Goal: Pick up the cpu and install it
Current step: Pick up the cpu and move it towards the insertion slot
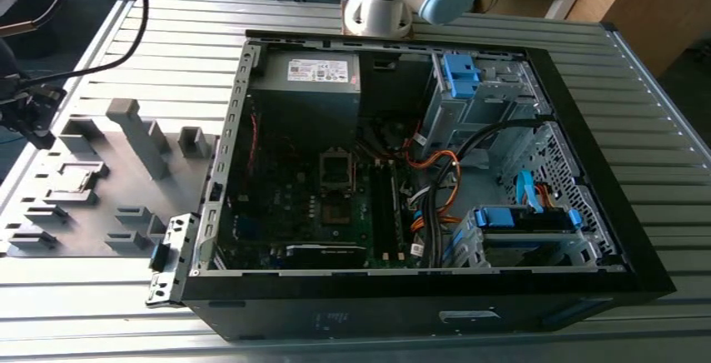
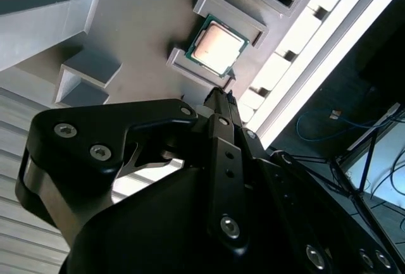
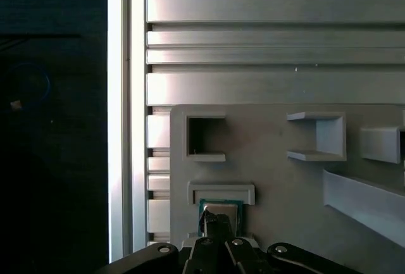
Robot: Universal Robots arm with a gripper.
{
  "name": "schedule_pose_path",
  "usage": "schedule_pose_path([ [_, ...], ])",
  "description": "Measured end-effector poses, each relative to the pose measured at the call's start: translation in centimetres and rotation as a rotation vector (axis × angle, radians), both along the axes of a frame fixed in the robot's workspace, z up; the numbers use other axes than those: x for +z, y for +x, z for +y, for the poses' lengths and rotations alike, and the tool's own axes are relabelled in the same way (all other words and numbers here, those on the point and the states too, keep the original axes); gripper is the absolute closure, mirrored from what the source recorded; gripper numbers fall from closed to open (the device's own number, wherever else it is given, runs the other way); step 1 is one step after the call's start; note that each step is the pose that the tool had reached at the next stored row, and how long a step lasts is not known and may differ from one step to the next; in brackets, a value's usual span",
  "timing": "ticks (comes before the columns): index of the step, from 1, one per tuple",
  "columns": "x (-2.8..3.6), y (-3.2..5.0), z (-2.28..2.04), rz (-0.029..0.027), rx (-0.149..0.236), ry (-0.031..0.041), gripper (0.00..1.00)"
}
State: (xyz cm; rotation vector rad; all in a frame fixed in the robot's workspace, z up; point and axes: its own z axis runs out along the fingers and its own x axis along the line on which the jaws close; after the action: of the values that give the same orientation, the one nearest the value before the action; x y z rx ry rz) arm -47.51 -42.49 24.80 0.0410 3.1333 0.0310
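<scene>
The cpu [image 2: 218, 45] is a small square chip with a pale metal top and a green edge. It lies flat in a shallow holder on the grey fixture plate [image 2: 145, 14]. In the first wrist view the cpu [image 3: 223, 209] is partly covered by my fingertips. My gripper [image 2: 221, 94] hovers just short of the chip with its black fingers drawn together and nothing between them. In the exterior view my gripper [image 1: 40, 132] hangs over the plate's far left side. The dark square socket [image 1: 336, 169] sits on the motherboard inside the open computer case [image 1: 233, 130].
The fixture plate [image 1: 111, 188] carries several raised grey holders and a tall block [image 1: 139, 134]. The case holds a power-supply box [image 1: 316, 72], orange and black cables [image 1: 439, 171] and blue drive brackets [image 1: 528, 217]. A slatted metal table [image 1: 166, 38] lies under everything.
</scene>
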Motion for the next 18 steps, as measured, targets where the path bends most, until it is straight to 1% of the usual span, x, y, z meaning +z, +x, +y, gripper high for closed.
schedule_pose_path([
  [3, -0.12, 0.00, -0.31, 0.0020, 0.000, -0.0007, 0.89],
  [8, -0.28, 0.02, -1.13, 0.0089, 0.000, -0.0010, 0.89],
  [10, -0.33, 0.12, -1.40, 0.0119, 0.000, -0.0010, 0.89],
  [17, -0.33, 0.18, -1.42, 0.0125, 0.000, -0.0010, 0.89],
  [18, -0.33, 0.34, -1.45, 0.0126, 0.000, -0.0011, 0.89],
])
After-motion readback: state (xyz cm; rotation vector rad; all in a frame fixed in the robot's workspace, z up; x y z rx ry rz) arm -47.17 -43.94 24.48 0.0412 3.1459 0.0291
